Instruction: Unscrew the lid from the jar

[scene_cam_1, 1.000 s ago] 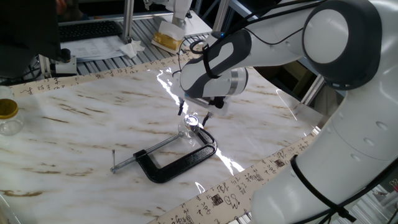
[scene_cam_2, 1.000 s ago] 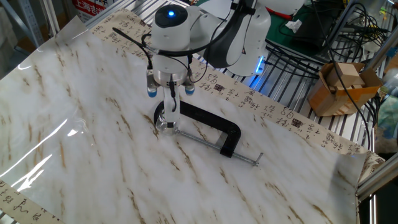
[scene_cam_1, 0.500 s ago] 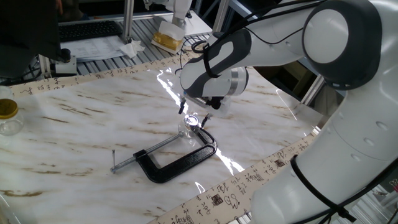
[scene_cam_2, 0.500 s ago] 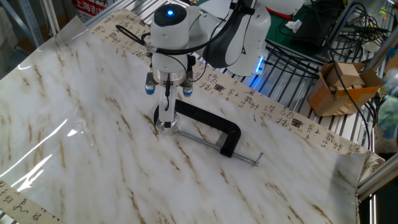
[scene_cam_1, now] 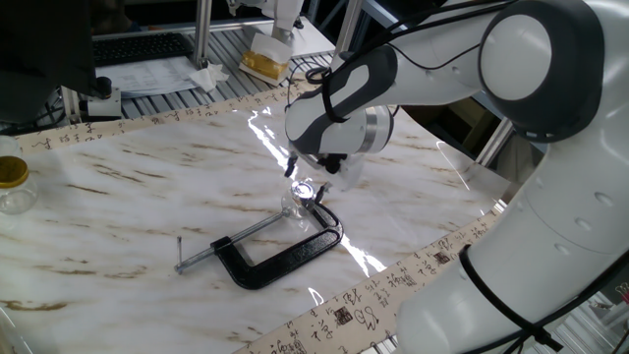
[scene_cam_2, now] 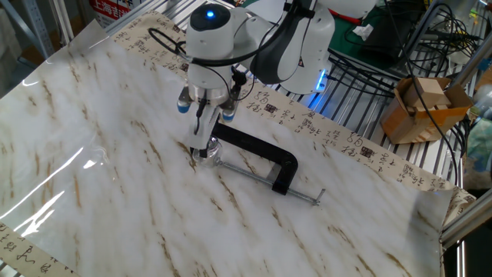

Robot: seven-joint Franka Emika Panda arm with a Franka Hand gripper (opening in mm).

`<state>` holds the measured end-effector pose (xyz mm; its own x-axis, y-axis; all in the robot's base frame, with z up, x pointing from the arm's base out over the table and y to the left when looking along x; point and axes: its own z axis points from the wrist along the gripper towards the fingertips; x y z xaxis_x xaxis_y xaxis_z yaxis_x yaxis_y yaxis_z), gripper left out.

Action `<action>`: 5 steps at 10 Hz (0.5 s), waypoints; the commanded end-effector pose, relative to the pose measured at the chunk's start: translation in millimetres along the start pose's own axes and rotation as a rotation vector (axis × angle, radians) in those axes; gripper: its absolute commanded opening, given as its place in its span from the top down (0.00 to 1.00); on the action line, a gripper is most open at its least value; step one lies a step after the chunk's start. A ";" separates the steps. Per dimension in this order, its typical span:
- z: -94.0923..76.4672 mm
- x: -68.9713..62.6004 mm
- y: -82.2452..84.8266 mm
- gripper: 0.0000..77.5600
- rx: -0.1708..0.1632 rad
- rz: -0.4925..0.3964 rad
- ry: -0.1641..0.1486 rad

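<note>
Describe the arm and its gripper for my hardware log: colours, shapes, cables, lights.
The arm has glossy white rounded shells with dark grey joint bands. Thin black cables loop near the wrist. In the other fixed view a blue light glows on top of the white hand, with another blue glow behind. The gripper has slim pale fingers beside small blue-tipped parts.

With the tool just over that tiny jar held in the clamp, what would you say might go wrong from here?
1. The tool hovers over the lid of the small clear jar; both glint, so a slipped grip would be hard to spot.
2. The jar sits at the jaw end of the black C-clamp; if it is loosely held, the whole jar may turn with the lid.
3. The fingers work close to the clamp frame and could bump it.
</note>
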<state>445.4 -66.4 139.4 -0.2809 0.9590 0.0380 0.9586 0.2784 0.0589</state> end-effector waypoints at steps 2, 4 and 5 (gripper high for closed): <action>-0.7 -0.7 0.5 0.00 -0.015 0.158 0.005; -0.3 -0.6 0.7 0.00 -0.015 0.171 0.006; 0.0 -0.6 0.8 0.00 -0.013 0.167 -0.002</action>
<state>445.6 -66.5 138.8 -0.1158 0.9920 0.0500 0.9916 0.1126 0.0631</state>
